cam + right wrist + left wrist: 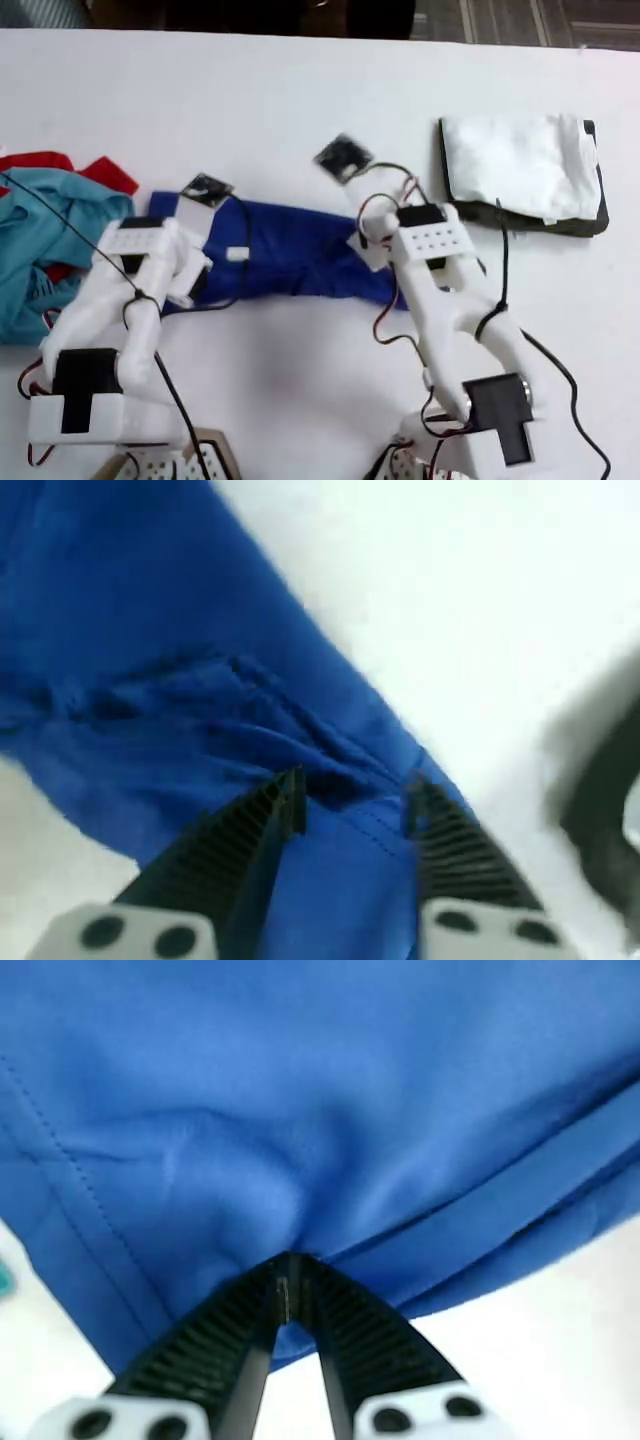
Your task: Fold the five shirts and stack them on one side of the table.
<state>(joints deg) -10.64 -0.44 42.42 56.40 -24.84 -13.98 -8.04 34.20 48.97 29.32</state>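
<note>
Where the blue shirt lies: the blue shirt is stretched sideways in a crumpled band across the middle of the white bench, under the tips of the 2 arms.
Left end effector: the left end effector has its black ribbed jaws brought together at the tips, pinching a pucker of the blue cloth close to a stitched hem.
Right end effector: the right end effector has its jaws apart, 1 tip on each side of a wrinkled fold near the shirt's edge, with bare bench just beside it.
Left arm: the left arm ends over the left end of the blue shirt.
Right arm: the right arm ends over the shirt's right end.
Unfolded pile: a teal shirt is bunched at the left edge with a red shirt showing behind it, just beside the blue shirt.
Folded stack: a white shirt lies folded on a black shirt on the right side, apart from the blue shirt.
Writing: any print on the 2 small black squares along the shirt's far edge is too small to read.
</note>
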